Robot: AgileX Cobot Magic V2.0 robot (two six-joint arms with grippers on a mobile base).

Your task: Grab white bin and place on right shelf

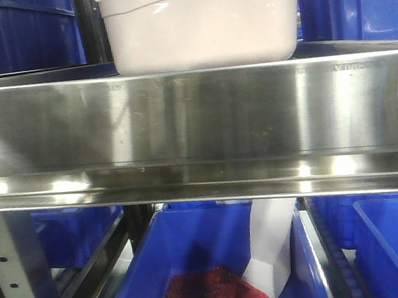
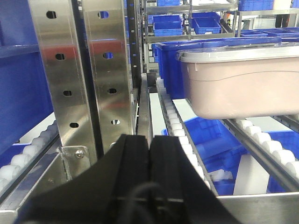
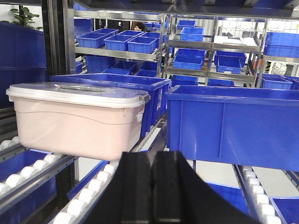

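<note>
Resting on the roller rails (image 3: 28, 175) of the stainless steel shelf (image 1: 196, 117), the white bin (image 3: 77, 119) sits lid on, grey handle (image 3: 81, 87) on top, its base just behind the wide front rail in the front view; blue bins (image 3: 233, 123) stand beside and behind it. Left gripper (image 2: 150, 158): fingers pressed together, empty, low and to the left of the bin. Right gripper (image 3: 152, 177): fingers closed together, empty, to the bin's right. Judged step: reaching in. Advice: part both sets of fingers, approach level from either side, seat under the lid rim, lift evenly so the tub clears the rail without tilting
</note>
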